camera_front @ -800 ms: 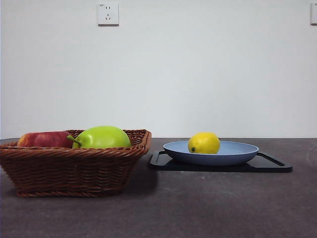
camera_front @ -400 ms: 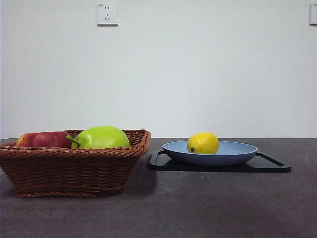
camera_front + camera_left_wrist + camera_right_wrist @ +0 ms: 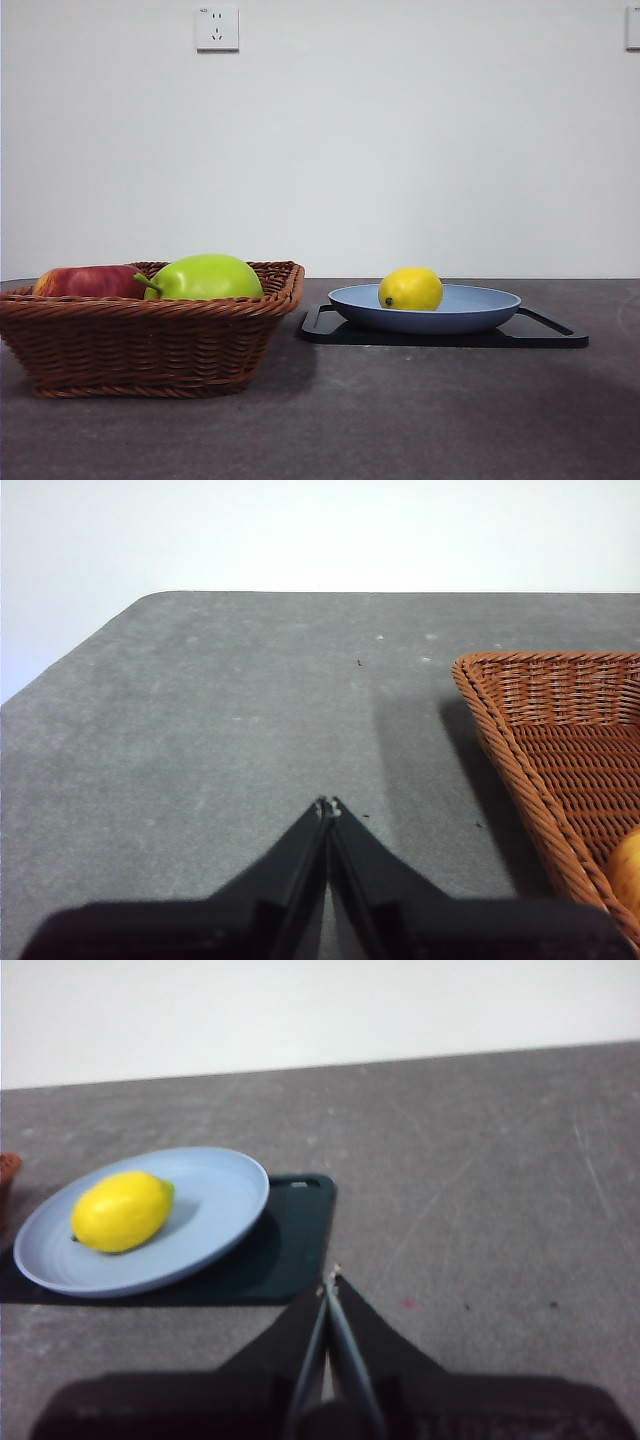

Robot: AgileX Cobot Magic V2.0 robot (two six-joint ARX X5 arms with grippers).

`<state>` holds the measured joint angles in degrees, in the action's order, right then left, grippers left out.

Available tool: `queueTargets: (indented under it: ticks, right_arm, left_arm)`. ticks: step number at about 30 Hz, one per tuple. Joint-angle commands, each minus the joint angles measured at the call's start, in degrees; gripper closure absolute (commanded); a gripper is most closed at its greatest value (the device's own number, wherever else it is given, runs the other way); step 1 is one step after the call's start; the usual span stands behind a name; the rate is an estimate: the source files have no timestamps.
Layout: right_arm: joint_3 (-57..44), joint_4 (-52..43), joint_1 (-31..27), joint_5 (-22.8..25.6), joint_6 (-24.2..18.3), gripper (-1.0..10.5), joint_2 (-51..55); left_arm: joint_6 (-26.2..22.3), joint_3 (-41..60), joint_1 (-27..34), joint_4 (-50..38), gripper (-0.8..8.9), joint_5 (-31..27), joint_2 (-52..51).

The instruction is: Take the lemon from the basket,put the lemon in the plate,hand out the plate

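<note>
The yellow lemon (image 3: 410, 288) lies in the light blue plate (image 3: 480, 305), which rests on a black tray (image 3: 545, 335). In the right wrist view the lemon (image 3: 122, 1210) lies on the plate (image 3: 215, 1195), and my right gripper (image 3: 330, 1282) is shut and empty, off the tray's corner and apart from the plate. The brown wicker basket (image 3: 150, 340) stands at the left. In the left wrist view my left gripper (image 3: 328, 806) is shut and empty over bare table beside the basket (image 3: 560, 740). Neither gripper shows in the front view.
A green apple-like fruit (image 3: 205, 277) and a red apple (image 3: 90, 281) lie in the basket. The black tray (image 3: 290, 1240) lies under the plate. The dark grey table (image 3: 430, 410) runs to a white wall with a socket (image 3: 217, 27).
</note>
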<state>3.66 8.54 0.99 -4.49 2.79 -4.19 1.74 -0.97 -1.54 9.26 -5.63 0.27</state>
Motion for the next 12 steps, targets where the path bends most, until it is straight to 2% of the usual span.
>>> queueTargets:
  ticks: [1, 8, 12]
  right_arm:
    - [-1.0, -0.7, -0.2, -0.1, 0.8, 9.4, 1.2]
    - [-2.1, 1.2, -0.2, -0.1, 0.9, 9.4, 3.2]
    - [-3.2, 1.7, -0.2, 0.0, 2.4, 9.4, 4.2]
  left_arm:
    - [-0.2, 0.6, 0.1, -0.7, 8.05, -0.1, -0.2]
    - [-0.2, 0.6, 0.1, -0.7, 8.05, -0.1, -0.2]
    - [-0.2, 0.6, 0.1, -0.7, 8.05, -0.1, -0.2]
